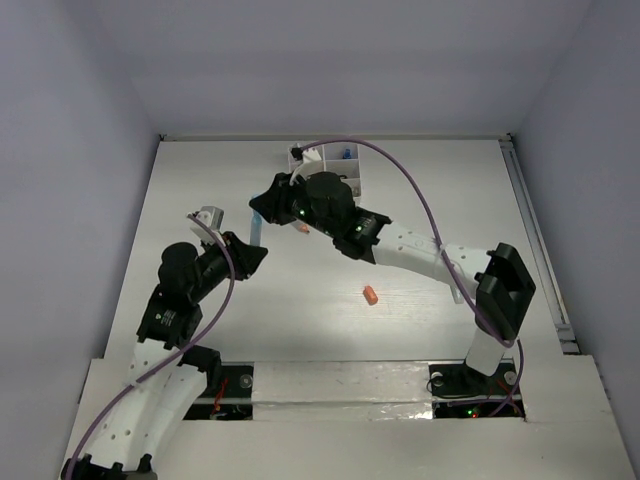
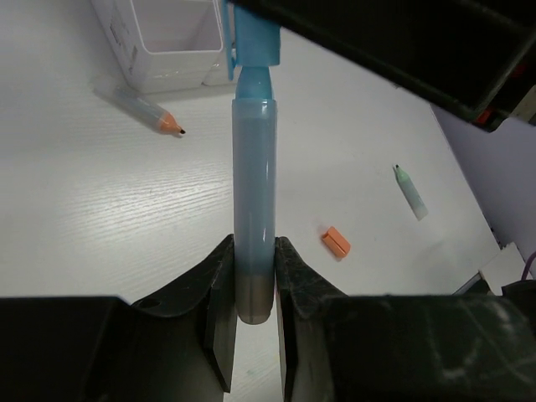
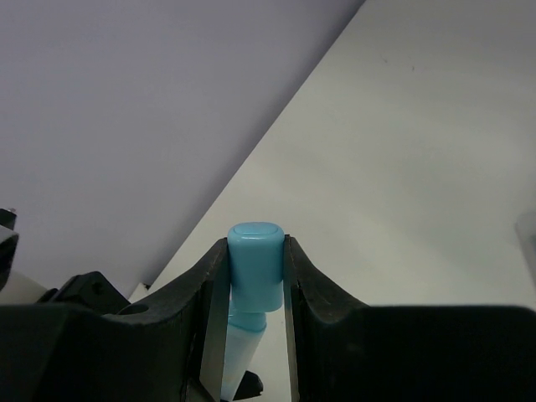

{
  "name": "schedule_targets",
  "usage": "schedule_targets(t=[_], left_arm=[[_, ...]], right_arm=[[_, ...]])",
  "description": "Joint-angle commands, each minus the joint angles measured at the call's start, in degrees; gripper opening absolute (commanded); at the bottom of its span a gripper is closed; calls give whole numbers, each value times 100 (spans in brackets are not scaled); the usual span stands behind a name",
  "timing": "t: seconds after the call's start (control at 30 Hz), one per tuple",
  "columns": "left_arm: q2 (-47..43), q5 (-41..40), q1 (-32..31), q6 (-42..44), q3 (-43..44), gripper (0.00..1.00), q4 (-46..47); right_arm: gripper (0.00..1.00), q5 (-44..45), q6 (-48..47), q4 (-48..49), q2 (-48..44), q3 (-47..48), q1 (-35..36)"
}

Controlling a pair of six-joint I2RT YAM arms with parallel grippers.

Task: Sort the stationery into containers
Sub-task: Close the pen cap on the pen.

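Observation:
A light-blue marker point(image 2: 254, 167) is held between both grippers above the table. My left gripper point(image 2: 254, 244) is shut on the rear end of its barrel. My right gripper point(image 3: 255, 244) is shut on its blue cap point(image 3: 255, 260). In the top view the left gripper point(image 1: 250, 256) and the right gripper point(image 1: 262, 208) face each other with the marker point(image 1: 255, 230) between them. The white organiser box point(image 1: 325, 160) stands at the back, just beyond the right gripper; it also shows in the left wrist view point(image 2: 172, 46). An orange marker cap point(image 1: 371, 295) lies mid-table.
A grey pencil-like item with an orange tip point(image 2: 149, 110) lies beside the box. A pale-green marker point(image 2: 410, 191) and the orange cap point(image 2: 336, 242) lie to the right. The right arm point(image 1: 420, 250) stretches across the middle of the table.

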Motion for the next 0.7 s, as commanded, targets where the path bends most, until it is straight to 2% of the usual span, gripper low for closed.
schedule_targets(t=[0.0,0.27,0.47,0.67], left_arm=[[-68,-200,51,88,391,0,397],[186,-147,51,123,444,0,424],[20,-762,51,44,514,0,406],[-200,-1219,-19,-246,471,0,739]], right_arm=[[0,178,51,18,45,231,163],[0,285,182,123,152,345,163],[0,4,727,799,-244,-373,163],[0,-708,1255,1231,-490,-648,163]])
